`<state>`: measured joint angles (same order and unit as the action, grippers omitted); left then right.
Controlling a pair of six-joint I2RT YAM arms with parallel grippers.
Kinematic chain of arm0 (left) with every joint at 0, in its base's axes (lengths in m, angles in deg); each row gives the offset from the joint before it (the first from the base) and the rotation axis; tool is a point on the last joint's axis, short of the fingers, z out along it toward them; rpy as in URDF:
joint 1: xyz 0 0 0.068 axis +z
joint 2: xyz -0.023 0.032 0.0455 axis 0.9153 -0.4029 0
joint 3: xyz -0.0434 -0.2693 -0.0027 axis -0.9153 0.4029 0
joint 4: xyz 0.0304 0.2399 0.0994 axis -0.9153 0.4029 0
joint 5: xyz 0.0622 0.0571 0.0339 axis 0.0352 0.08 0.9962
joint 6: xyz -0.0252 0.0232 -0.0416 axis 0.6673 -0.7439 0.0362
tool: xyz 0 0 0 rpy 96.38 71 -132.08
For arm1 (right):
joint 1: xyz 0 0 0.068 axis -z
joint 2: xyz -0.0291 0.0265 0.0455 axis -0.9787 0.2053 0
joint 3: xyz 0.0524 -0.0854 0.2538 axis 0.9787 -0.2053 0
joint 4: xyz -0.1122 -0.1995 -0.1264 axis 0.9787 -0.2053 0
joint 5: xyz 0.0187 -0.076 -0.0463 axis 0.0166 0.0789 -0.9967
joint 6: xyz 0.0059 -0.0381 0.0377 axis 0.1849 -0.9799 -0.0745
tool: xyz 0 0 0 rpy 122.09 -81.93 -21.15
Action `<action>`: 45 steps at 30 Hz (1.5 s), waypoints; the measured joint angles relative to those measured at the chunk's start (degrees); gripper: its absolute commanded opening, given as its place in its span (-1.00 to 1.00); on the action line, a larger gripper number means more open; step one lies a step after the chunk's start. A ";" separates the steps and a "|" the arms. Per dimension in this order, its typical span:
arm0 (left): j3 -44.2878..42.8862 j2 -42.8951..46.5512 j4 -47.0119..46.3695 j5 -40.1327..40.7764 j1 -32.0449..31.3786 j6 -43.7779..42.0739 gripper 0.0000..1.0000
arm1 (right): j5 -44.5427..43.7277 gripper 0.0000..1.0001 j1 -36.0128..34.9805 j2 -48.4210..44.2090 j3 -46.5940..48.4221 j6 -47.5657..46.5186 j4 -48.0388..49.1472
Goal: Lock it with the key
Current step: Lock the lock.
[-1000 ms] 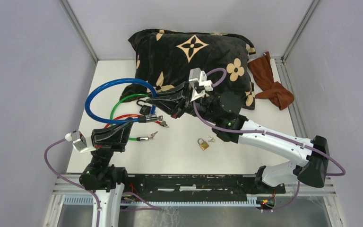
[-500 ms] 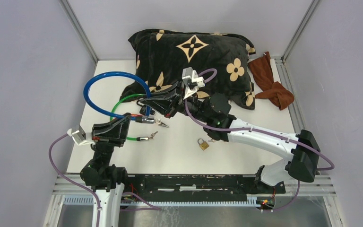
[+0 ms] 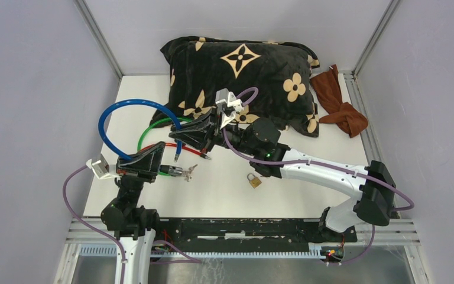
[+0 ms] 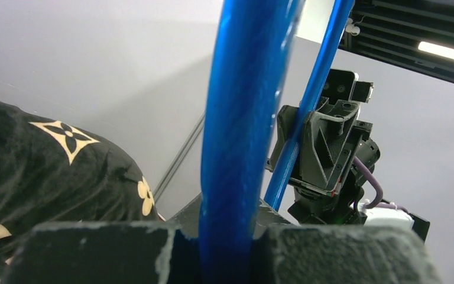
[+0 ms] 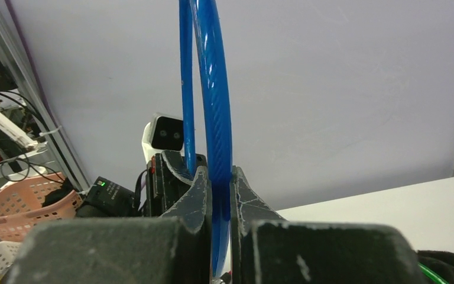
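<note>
A blue cable lock (image 3: pixel 131 103) arches above the table's left side. My left gripper (image 3: pixel 149 161) is shut on one end of it; a metal lock end with a small key (image 3: pixel 188 171) sticks out to its right. My right gripper (image 3: pixel 180 131) is shut on the other end, whose tip hangs below the fingers. The blue cable fills the left wrist view (image 4: pixel 242 118), pinched at the gripper (image 4: pixel 227 248). In the right wrist view the cable (image 5: pixel 216 118) stands upright, pinched at the gripper (image 5: pixel 219 195). A brass padlock (image 3: pixel 254 181) lies on the table under the right arm.
A green cable (image 3: pixel 153 125) and a red cable (image 3: pixel 153 146) lie under the grippers. A black flowered pillow (image 3: pixel 242 65) is at the back. A brown cloth (image 3: pixel 340 103) lies at the back right. A pink basket (image 5: pixel 29 201) stands beyond the table.
The right gripper has shifted left and towards the near edge with the blue cable. The cable's arch has swung left. The right arm now covers the small key by the padlock.
</note>
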<state>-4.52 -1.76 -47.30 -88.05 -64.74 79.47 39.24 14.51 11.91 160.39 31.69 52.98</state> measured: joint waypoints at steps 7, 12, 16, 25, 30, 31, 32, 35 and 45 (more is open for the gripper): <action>-0.02 0.00 -2.23 0.96 -0.02 -0.52 -0.97 | -1.86 -1.00 -0.13 -3.85 -0.98 -0.63 -0.48; -1.92 0.00 -9.90 0.94 0.00 -4.35 -0.97 | -1.66 -1.00 -2.80 -4.15 -1.20 1.81 3.17; -4.57 0.13 -14.60 1.14 0.00 -5.22 -0.96 | -0.98 -1.00 -5.38 -3.43 -1.20 2.21 5.14; -5.14 0.24 -14.88 2.95 0.33 -4.09 -0.97 | -0.96 -1.00 -6.14 -1.38 -0.81 1.92 7.65; -5.14 0.24 -13.92 3.58 0.44 -3.13 -0.96 | -0.98 -1.00 -6.40 0.02 0.55 1.38 8.02; -5.14 0.24 -13.92 3.65 0.44 -3.04 -0.97 | -1.01 -1.00 -6.45 0.04 0.55 1.09 8.00; -5.14 0.24 -13.92 3.74 0.44 -2.97 -0.97 | -1.03 -1.00 -6.47 0.04 0.57 0.83 7.98; -5.14 0.24 -13.64 4.02 0.44 -2.62 -0.97 | -1.09 -1.00 -6.49 0.04 1.36 -0.94 7.19; -5.14 0.24 -13.51 4.02 0.44 -2.56 -0.97 | -2.10 -1.00 -6.49 -0.96 1.79 -5.40 5.29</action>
<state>-9.65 -1.52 -60.81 -84.02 -64.31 76.91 37.14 8.02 10.95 162.19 26.29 58.27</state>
